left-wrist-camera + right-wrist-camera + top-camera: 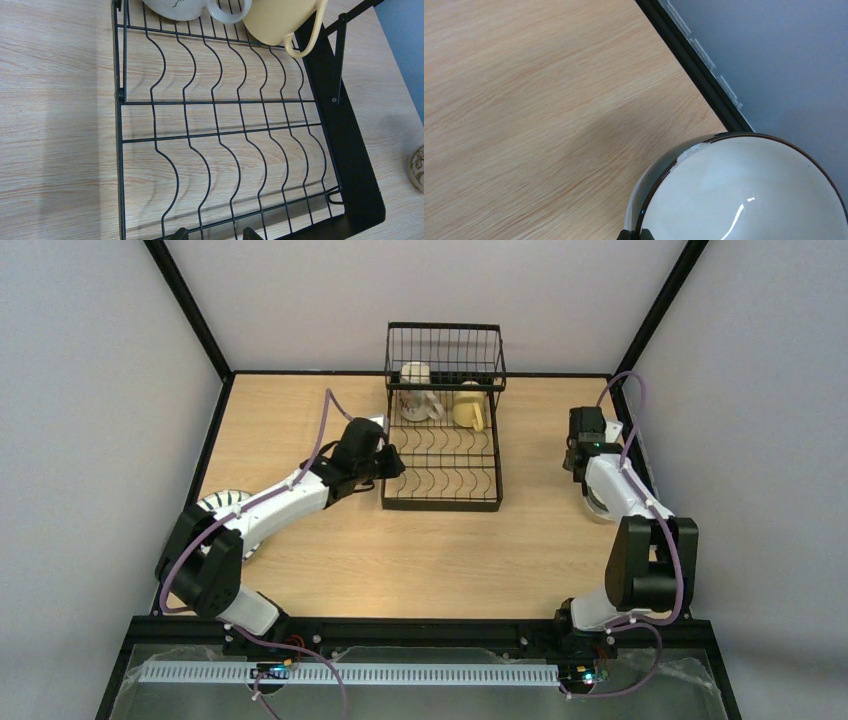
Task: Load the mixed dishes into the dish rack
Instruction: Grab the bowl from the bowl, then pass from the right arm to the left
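Left pincer (215,235) is spread, with nothing between its fingers, and hovers over the near-left part of the rack's (443,455) lower level. The left arm reaches from its base diagonally forward and to the right, forearm low, wrist tipped down toward the slot wires. Right pincer (635,235) is pressed together on the rim of the bowl (744,195), one finger inside and one outside the wall. The right arm is folded, elbow raised near its base, forearm running forward along the worktop's (320,550) right edge, wrist pointing down. The bowl is light outside and white inside, its mouth faces up toward the wrist camera, and it sits near the right frame rail; whether it rests on the worktop or is lifted cannot be told. The rack stands at the far centre of the worktop, long axis running near to far, raised basket at the far end. A white mug (175,7) and a yellow mug (280,20) lie side by side at the far end of the lower level. A striped plate (222,502) lies at the worktop's left edge, partly under the left arm.
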You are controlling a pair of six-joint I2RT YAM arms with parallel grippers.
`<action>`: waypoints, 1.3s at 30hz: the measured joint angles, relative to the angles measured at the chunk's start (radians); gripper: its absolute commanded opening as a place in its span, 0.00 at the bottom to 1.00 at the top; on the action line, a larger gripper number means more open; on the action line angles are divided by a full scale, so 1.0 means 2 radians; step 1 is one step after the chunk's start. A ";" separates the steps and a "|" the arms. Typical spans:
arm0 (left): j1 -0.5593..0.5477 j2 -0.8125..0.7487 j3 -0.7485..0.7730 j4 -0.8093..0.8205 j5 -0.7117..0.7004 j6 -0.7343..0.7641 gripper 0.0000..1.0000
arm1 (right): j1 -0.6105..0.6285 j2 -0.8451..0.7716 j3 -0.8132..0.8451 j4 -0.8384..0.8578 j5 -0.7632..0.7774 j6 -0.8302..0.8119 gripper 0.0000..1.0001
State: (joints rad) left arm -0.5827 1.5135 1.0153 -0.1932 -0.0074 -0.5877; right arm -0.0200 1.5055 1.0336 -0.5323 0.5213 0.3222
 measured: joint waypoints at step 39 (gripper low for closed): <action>0.000 -0.004 0.001 0.000 0.012 -0.009 0.61 | 0.114 -0.058 0.076 -0.012 -0.121 -0.091 0.00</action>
State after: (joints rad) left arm -0.5827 1.5051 1.0168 -0.1936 0.0174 -0.6052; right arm 0.2085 1.3899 1.1847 -0.5560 0.2798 0.1402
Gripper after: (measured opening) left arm 0.612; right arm 0.025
